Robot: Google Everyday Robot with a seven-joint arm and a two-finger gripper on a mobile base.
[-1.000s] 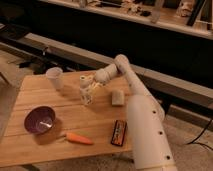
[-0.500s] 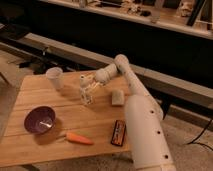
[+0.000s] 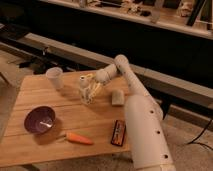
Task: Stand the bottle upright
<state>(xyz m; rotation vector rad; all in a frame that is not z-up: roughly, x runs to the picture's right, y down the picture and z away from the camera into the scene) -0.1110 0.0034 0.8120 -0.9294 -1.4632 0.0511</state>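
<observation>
- Six items logged on counter (image 3: 95, 120): bottle (image 3: 83, 84), cup (image 3: 54, 78), block (image 3: 117, 97), bowl (image 3: 39, 120), carrot (image 3: 78, 138), dark bar (image 3: 118, 132).
- Located bottle toward back of counter, between cup and block, apart from both; well apart from bowl, carrot and bar nearer the front.
- Appears close to upright or leaning slightly, with pale cap uppermost; cannot confirm base flat on counter.
- Found end effector (image 3: 91, 92) right at bottle, on side nearer block, well above counter, at end of white arm (image 3: 125, 75) extended from right of view.
- Cannot tell whether end effector is grasping bottle or released.
- Judged handling: light; thin clear plastic, likely to flex under a hard squeeze; smooth and somewhat slippery at label; slim and narrow-based, so easily tipped by a nudge.
- Recommended hold: across body at mid-height or a little above, clear of cap, where wall is straight; moderate pressure only, enough to stop rotation without denting.
- Judged progress: near final step; left to do: release if still grasping, then back off without touching.
- Risk noted: sideways drag on withdrawal enough to topple bottle toward cup; roll likely if toppled, given round body.
</observation>
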